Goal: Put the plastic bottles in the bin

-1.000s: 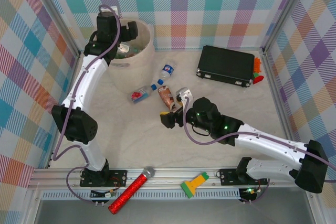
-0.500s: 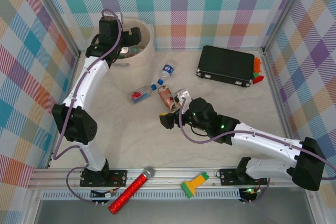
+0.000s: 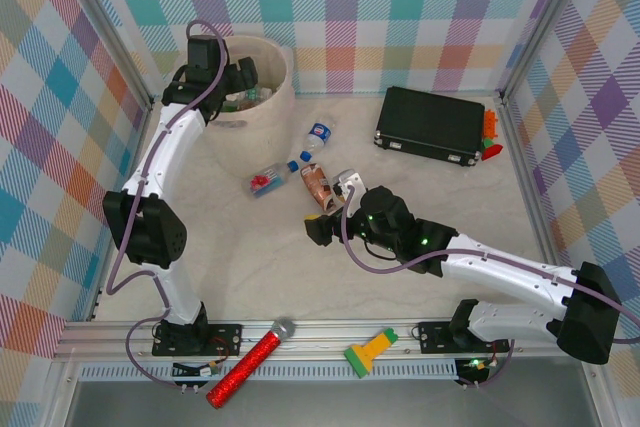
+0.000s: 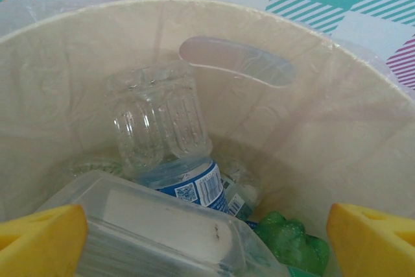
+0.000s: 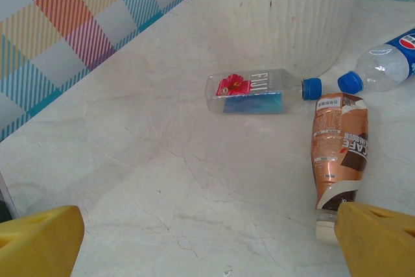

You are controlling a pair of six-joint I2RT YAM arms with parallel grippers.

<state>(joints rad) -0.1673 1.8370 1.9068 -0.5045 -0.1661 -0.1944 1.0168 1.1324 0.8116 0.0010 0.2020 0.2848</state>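
Note:
The cream bin (image 3: 268, 107) stands at the back left, and its inner wall (image 4: 337, 134) has a slot handle. Inside lie several plastic bottles: a clear one with a blue label (image 4: 170, 141), a flat-sided clear one (image 4: 162, 231) and a green one (image 4: 292, 241). My left gripper (image 3: 243, 71) hangs open over the bin; its yellow fingertips (image 4: 39, 241) hold nothing. On the table lie a Fiji bottle (image 5: 256, 92), a Pepsi bottle (image 5: 382, 66) and a brown coffee bottle (image 5: 338, 150). My right gripper (image 3: 332, 207) is open just in front of the brown bottle (image 3: 317, 183), with its right fingertip (image 5: 379, 238) beside the cap.
A flat black case (image 3: 430, 125) lies at the back right with small orange, green and red items (image 3: 489, 135) beside it. A red glitter microphone (image 3: 250, 362) and a green-and-yellow tool (image 3: 370, 352) rest on the front rail. Checkered walls enclose the table.
The left wrist has come down slightly over the bin. The right arm crept a little down earlier and has since held still.

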